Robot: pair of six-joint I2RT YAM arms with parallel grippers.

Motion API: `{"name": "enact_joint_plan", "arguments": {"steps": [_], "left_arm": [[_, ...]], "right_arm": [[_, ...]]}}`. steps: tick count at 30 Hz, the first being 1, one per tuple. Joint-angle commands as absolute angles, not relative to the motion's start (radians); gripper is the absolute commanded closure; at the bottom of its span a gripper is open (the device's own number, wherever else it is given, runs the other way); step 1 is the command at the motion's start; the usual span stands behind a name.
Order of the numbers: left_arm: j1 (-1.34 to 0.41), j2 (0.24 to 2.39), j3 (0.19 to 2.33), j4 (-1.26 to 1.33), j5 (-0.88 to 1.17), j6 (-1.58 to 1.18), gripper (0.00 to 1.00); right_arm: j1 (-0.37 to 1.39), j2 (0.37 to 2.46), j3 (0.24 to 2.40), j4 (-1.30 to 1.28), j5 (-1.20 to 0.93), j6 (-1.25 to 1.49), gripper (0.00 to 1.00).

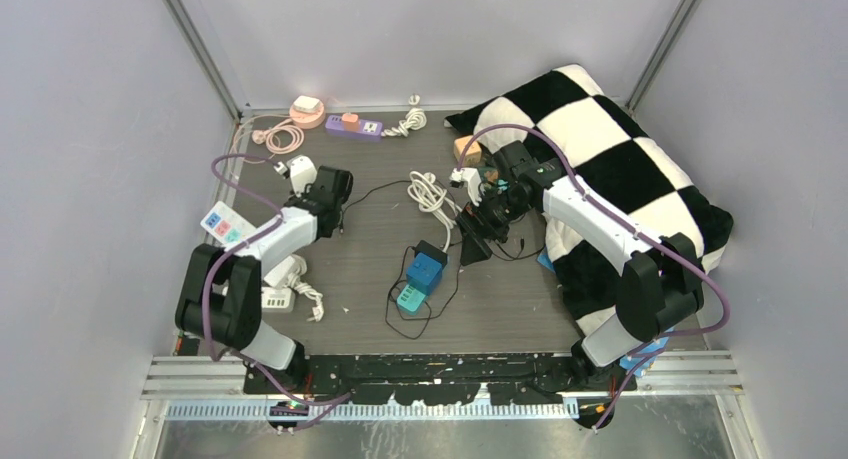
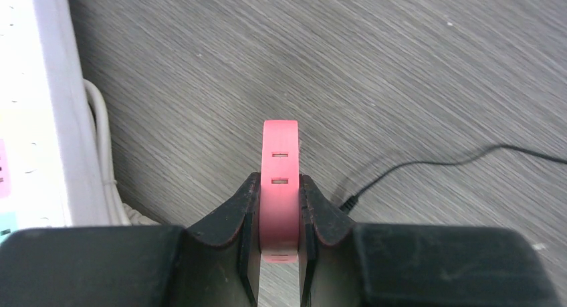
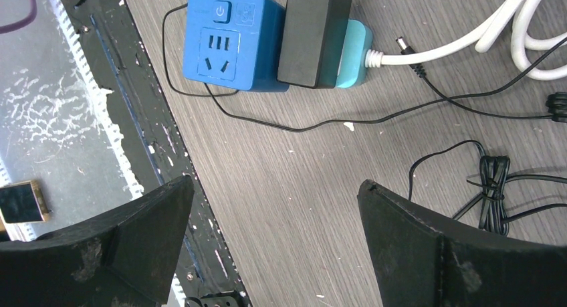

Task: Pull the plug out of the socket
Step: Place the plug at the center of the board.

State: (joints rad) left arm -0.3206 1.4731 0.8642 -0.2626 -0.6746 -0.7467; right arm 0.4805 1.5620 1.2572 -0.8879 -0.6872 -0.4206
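Right gripper [image 3: 273, 186]: mine, jaws wide, empty. Blue socket [image 3: 227, 43], 1 black plug [image 3: 314, 33] seated, just ahead-left. Left gripper [image 2: 279, 180]: clamped on pink slotted piece [image 2: 279, 146]. Step: left gripper carries pink piece away. Next, I judge: left gripper lowers it to the table, lets go.

It's a robot lab cell: bare grey walls [image 1: 80, 179], aluminium posts [image 1: 200, 49], two arms [image 1: 285, 229] bolted to a rail [image 1: 440, 364] at a table [image 1: 370, 249] strewn with power strips [image 1: 354, 126], beside a checkered pillow [image 1: 620, 149].
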Motion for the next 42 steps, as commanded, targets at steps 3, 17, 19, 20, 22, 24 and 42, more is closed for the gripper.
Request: {"name": "enact_joint_plan", "arguments": {"steps": [3,17,19,20,22,24,42], "left_arm": [[-0.301,1.604,1.023,-0.514,-0.826,-0.863,0.96],[-0.277,1.895,1.324,-0.937,-0.928,-1.052,0.96],[-0.271,1.91,1.338,-0.961,-0.926,-1.067,0.95],[-0.268,1.912,1.339,-0.966,-0.923,-1.072,0.95],[-0.262,1.911,1.333,-0.962,-0.916,-1.079,0.96],[-0.257,1.905,1.321,-0.95,-0.909,-1.077,0.96],[-0.361,1.382,0.921,-0.161,-0.26,-0.565,0.99]], "right_arm": [[0.476,1.513,1.252,-0.885,-0.707,-0.437,0.03],[0.477,1.514,1.248,-0.885,-0.705,-0.439,0.03],[0.477,1.514,1.247,-0.884,-0.704,-0.439,0.03],[0.477,1.513,1.247,-0.885,-0.703,-0.439,0.03],[0.476,1.513,1.247,-0.885,-0.704,-0.441,0.03],[0.476,1.514,1.247,-0.885,-0.705,-0.44,0.03],[0.441,1.466,1.257,-0.899,-0.693,-0.461,0.03]]}}
